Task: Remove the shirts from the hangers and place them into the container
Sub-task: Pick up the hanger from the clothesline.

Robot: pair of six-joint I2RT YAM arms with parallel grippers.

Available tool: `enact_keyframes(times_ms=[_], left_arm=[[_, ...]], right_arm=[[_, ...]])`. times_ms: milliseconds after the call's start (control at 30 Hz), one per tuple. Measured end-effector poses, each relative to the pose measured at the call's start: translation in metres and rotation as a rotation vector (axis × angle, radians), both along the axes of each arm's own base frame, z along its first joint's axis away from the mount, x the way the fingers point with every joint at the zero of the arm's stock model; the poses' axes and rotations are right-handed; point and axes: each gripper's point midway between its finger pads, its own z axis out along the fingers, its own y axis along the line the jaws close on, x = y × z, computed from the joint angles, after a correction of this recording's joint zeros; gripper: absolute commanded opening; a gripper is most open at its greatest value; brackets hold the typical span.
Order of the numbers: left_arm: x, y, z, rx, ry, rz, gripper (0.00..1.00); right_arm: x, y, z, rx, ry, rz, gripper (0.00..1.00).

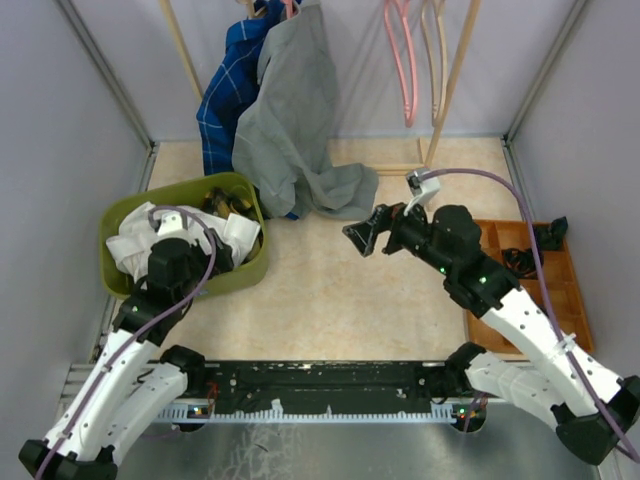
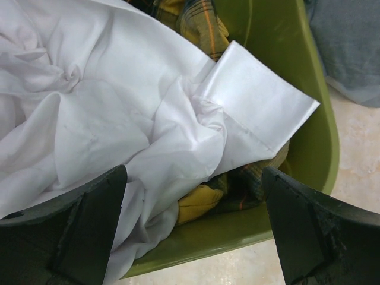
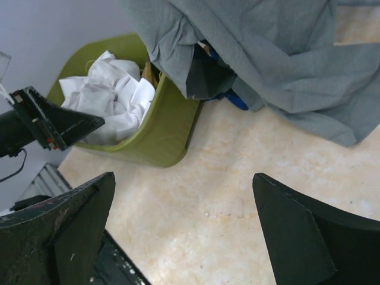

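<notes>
My right claw (image 1: 367, 228), spread wide and empty, hovers above the bench (image 1: 330, 300). The plain grey cloth shirt (image 1: 295, 130) hangs just far-left of it, draping lengthwise from the rack (image 1: 184, 48) down to the bench.

Nothing to read here. No lettering, label or number shows on the white shirt (image 2: 89, 119) or the green basin (image 2: 323, 148).

This is looking like a robotics lab cell: grey panel walls (image 1: 50, 130) are enclosing a beige surface (image 1: 330, 300). Two robot arms (image 1: 530, 330) are sitting bolted to a black rail (image 1: 320, 380) at its near edge
</notes>
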Motion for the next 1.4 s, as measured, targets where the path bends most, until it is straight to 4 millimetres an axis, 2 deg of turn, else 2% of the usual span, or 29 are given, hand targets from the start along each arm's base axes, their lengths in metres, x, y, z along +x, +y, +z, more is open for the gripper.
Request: enact_keyframes(times_ms=[100,267,567,867,1400], left_arm=[[-0.004,0.005,-0.004,0.009,-0.008,0.017,1.00],[-0.006,0.012,0.005,0.003,-0.060,0.046,1.00],[-0.006,0.020,0.009,0.011,-0.078,0.088,1.00],[-0.006,0.022,0.009,0.011,-0.079,0.098,1.00],[-0.007,0.026,0.009,0.017,-0.079,0.120,1.00]], right_arm=[[0.009,0.010,0.012,-0.071,-0.028,-0.024,0.99],[0.031,0.020,0.029,-0.149,-0.071,-0.100,0.99],[0.063,0.032,0.056,-0.160,-0.107,-0.173,0.99],[0.104,0.066,0.122,-0.102,-0.174,-0.201,0.99],[0.130,0.120,0.195,0.013,-0.244,-0.220,0.99]])
